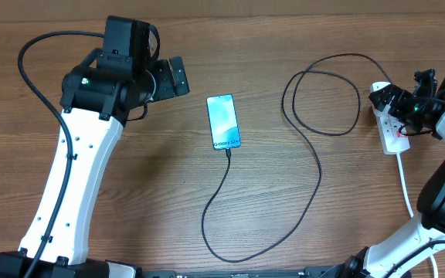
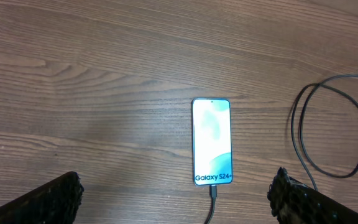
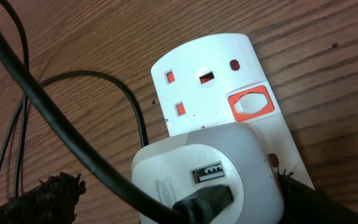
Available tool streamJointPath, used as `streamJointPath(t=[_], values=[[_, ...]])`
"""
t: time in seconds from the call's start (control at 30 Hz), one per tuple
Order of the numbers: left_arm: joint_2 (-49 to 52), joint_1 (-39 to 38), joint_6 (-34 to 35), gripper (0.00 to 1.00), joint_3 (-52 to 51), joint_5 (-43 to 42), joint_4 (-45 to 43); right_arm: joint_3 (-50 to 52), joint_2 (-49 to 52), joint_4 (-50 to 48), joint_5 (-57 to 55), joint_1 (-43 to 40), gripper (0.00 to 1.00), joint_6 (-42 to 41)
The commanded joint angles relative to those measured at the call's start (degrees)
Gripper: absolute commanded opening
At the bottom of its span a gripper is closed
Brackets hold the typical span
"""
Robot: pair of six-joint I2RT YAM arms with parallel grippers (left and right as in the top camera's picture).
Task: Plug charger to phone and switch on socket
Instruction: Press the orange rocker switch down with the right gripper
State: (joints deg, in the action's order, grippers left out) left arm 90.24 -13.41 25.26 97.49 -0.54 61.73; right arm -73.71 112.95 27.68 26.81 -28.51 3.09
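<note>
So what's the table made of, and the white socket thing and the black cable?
The table looks like wood or a wood-look top: brown with grain lines, matte. The socket looks like smooth white plastic, slightly shiny. The charger seems rubbery black plastic, bending in loose loops.

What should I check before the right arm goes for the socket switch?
1. Cable in phone: ok, the tip sits in its lower edge.
2. Cable in adapter on socket: ok, the black plug sits in the USB port.
3. Switch in view and uncovered: ok, a red rocker beside the empty outlet.
4. Which switch feeds the adapter's outlet, and whether it is on: cannot tell.
5. Right gripper open: ok, fingers either side of the adapter.
6. Left gripper open and off the phone: ok.
</note>
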Motion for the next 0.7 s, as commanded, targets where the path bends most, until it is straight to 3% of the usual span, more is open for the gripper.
streamJointPath(t=[0.0, 0.67], values=[[0.5, -0.11, -0.87, 1.0, 0.15, 1.01, -0.04, 1.03, 1.2, 2.43, 0.57, 1.84, 1.0, -3.32], [0.5, -0.11, -0.87, 1.0, 0.15, 0.98, -0.07, 1.4, 2.91, 5.68, 0.22, 1.84, 1.0, -5.25]])
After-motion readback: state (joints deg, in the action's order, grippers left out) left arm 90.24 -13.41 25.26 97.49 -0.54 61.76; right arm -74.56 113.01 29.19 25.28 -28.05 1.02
